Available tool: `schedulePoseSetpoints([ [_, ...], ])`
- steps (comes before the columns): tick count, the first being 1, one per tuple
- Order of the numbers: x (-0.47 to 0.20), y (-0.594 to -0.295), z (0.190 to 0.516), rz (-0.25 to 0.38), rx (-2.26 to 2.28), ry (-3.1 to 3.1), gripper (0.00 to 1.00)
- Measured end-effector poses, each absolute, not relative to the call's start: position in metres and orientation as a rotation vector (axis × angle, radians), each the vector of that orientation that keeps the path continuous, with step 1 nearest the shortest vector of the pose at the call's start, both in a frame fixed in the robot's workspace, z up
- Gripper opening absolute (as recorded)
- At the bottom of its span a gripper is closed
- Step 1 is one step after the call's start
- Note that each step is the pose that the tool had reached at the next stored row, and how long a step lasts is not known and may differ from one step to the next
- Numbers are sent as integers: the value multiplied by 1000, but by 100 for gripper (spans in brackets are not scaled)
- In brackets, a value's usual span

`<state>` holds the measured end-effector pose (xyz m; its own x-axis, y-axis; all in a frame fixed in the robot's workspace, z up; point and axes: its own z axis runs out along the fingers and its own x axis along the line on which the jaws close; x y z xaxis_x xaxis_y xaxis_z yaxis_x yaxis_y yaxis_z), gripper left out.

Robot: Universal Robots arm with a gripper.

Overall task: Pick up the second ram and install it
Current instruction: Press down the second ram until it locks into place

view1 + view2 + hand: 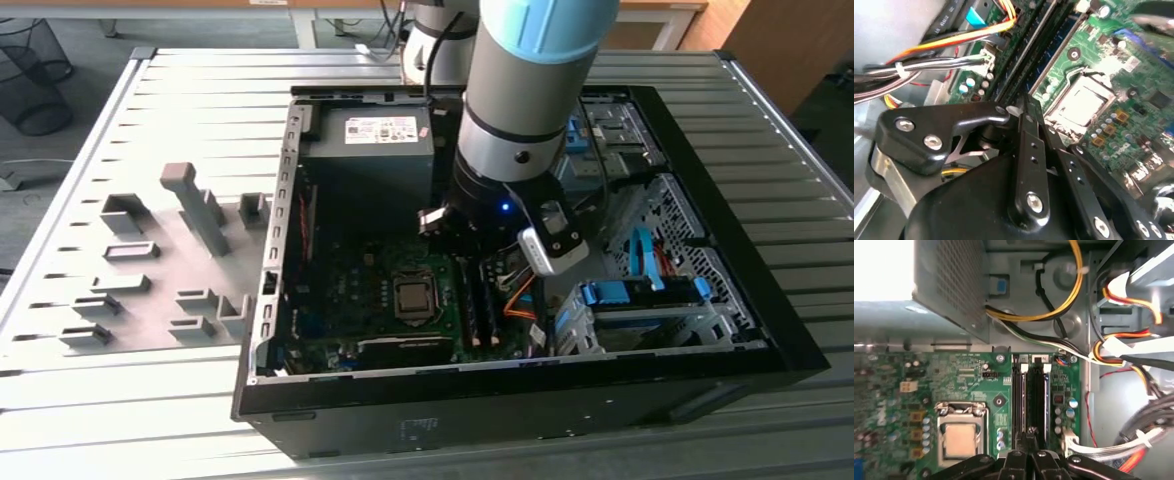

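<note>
**Pincer down over the memory slots, inside the case**

Exterior view: the arm [523,110] is reaching down into the open computer case [747,330], which is lying on the slatted tabletop [160,390]. The pincer [470,238] is sitting low over the motherboard [350,290], just beside the processor socket [415,298] toward the exterior view's right. Grey holder blocks [174,250] are standing on the tabletop outside the case, toward the exterior view's left. The power supply [374,135] is sitting at the far end of the case.

First wrist view: the pincer [1028,440] is showing its fingers [1017,462] drawn together to a narrow tip, right over the two memory slots [1033,395]. The second ram [1046,397] is appearing as a dark strip standing in the slot nearer the cables [1124,352] (whether it is fully seated, I cannot tell).

Second wrist view: the pincer [1026,117] is looking closed, its tip resting at the end of the slots, with no stick between the fingers [1030,150]. The socket [1081,107] is lying just beside.
</note>
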<state>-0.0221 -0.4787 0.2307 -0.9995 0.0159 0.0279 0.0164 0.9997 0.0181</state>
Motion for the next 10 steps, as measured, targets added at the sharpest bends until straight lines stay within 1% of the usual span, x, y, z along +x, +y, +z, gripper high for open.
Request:
schedulePoseSetpoints([
  [2, -22, -479, 235, -29, -25, -3114, 10],
  [10, -22, -479, 236, -29, -25, -3114, 10],
])
